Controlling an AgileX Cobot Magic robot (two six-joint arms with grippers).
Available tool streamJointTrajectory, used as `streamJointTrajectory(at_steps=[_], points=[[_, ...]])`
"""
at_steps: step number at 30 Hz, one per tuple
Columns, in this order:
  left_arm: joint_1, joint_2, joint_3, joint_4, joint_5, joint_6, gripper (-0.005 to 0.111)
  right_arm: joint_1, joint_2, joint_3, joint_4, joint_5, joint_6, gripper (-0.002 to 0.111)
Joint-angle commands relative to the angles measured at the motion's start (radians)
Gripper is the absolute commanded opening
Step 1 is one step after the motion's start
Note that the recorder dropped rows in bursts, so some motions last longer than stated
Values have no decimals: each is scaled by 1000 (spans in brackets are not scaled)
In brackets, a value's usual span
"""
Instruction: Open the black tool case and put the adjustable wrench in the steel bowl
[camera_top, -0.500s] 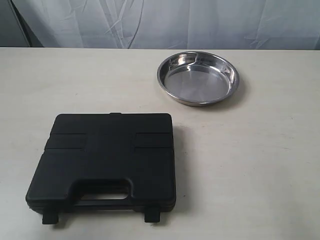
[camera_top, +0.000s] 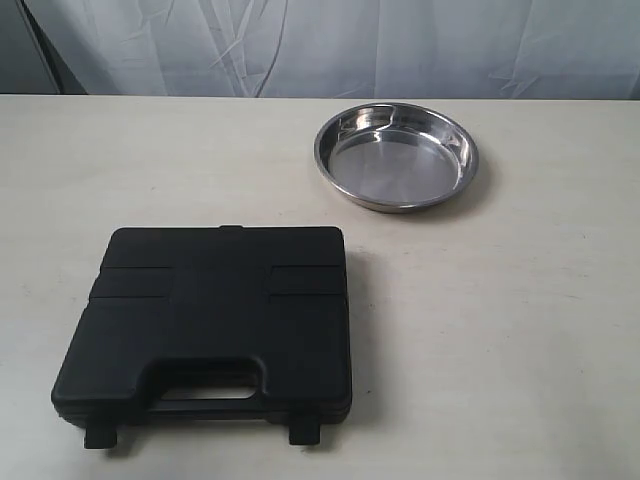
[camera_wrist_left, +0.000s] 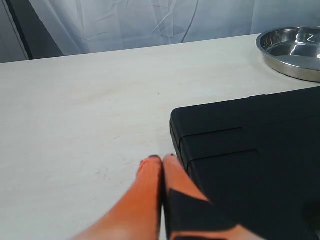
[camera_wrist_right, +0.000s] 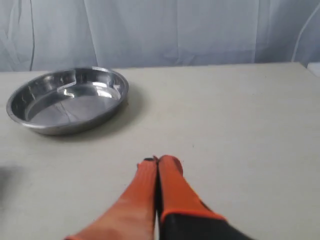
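Note:
The black tool case (camera_top: 210, 325) lies closed and flat on the table at the front left, handle and two latches toward the front edge. The adjustable wrench is out of view. The steel bowl (camera_top: 397, 156) sits empty at the back, right of centre. Neither gripper shows in the exterior view. In the left wrist view my left gripper (camera_wrist_left: 162, 159) is shut with nothing in it, its orange fingertips just beside a corner of the tool case (camera_wrist_left: 250, 155). In the right wrist view my right gripper (camera_wrist_right: 157, 161) is shut and empty over bare table, with the bowl (camera_wrist_right: 67, 106) some way beyond it.
The pale table (camera_top: 520, 330) runs wide to the right of the case and in front of the bowl. A wrinkled white curtain (camera_top: 330, 45) hangs along the table's back edge.

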Motion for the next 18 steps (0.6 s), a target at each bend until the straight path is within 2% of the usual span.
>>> streamJointTrajectory(at_steps=[1,4,7,13,15,18], points=[[-4,-6,5,0,-16,-2,0,3,-4,2,172,-243,35,-1],[-4,-6,5,0,-16,-2,0,3,-4,2,410,-412,133,-1],[-4,-6,5,0,-16,-2,0,3,-4,-8,526,-395,160,-1],[-4,-6,5,0,-16,-2,0,3,-2,-101,503,-374,155,-1],[-4,-6,5,0,-16,-2,0,3,23,-134,403,-365,146,-1],[-4,-6,5,0,-16,-2,0,3,124,-229,256,-255,146,-1]])
